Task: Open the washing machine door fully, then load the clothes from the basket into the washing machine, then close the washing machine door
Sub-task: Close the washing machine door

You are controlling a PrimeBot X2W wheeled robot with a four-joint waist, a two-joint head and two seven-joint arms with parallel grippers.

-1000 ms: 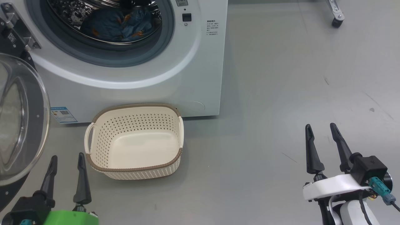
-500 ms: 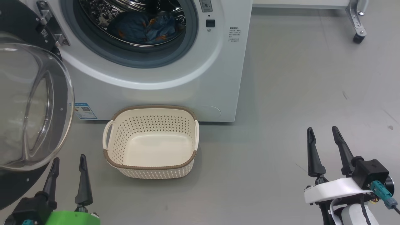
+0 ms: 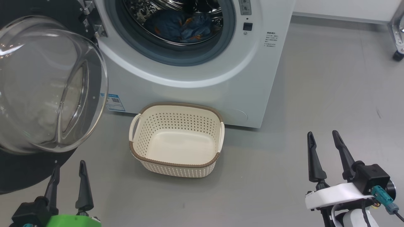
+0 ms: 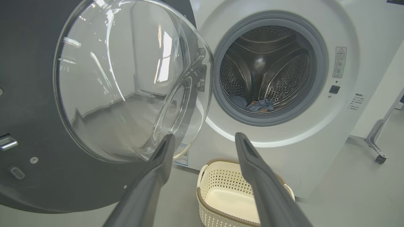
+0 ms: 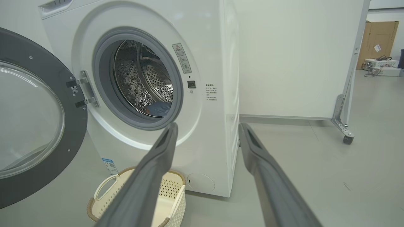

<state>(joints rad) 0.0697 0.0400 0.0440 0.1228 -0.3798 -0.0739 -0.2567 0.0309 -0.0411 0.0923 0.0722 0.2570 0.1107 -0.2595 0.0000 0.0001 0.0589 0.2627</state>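
Camera leftward now; perforated cream basket (image 3: 176, 170)

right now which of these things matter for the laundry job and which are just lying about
Part of the job:
washing machine
its open door
clothes, already inside
basket, empty

Just lying about:
white partition
its wheeled leg
cardboard box
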